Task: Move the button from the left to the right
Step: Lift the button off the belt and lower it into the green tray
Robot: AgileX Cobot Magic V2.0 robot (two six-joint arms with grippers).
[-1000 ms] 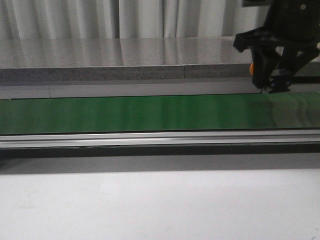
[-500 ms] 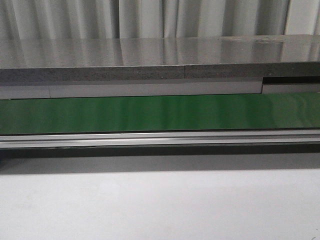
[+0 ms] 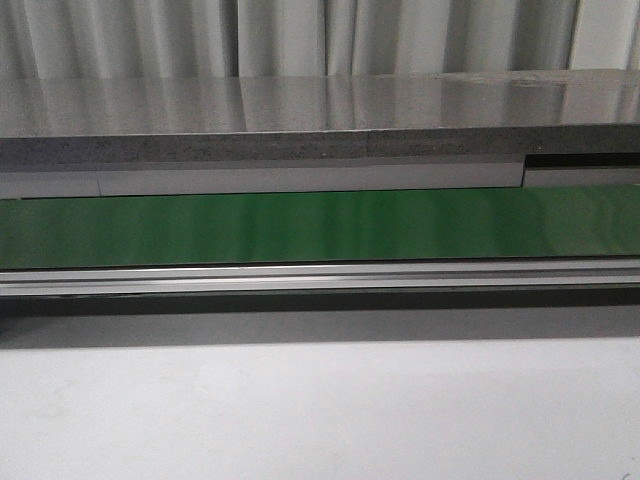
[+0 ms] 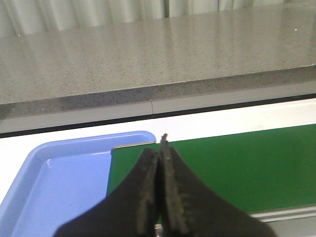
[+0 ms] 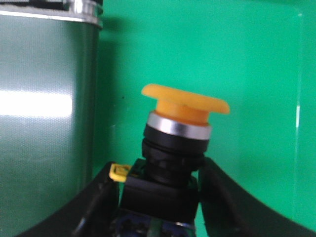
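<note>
The button (image 5: 177, 133) shows only in the right wrist view: a yellow-orange cap, a silver ring and a black boxy body with a small yellow tab. My right gripper (image 5: 160, 195) is shut on the button's black body, one black finger (image 5: 96, 202) on each side, over a bright green surface (image 5: 237, 59). My left gripper (image 4: 159, 163) is shut and empty, its fingers pressed together above the end of the green conveyor belt (image 4: 247, 168), beside the blue tray (image 4: 59, 182). Neither gripper shows in the front view.
The green belt (image 3: 320, 225) runs across the front view, with a metal rail (image 3: 320, 278) before it and a grey stone counter (image 3: 300, 110) behind. The belt's darker end with a metal roller (image 5: 84, 7) shows in the right wrist view.
Earlier my right gripper with the button was at the upper right of the front view. It has left that view since.
</note>
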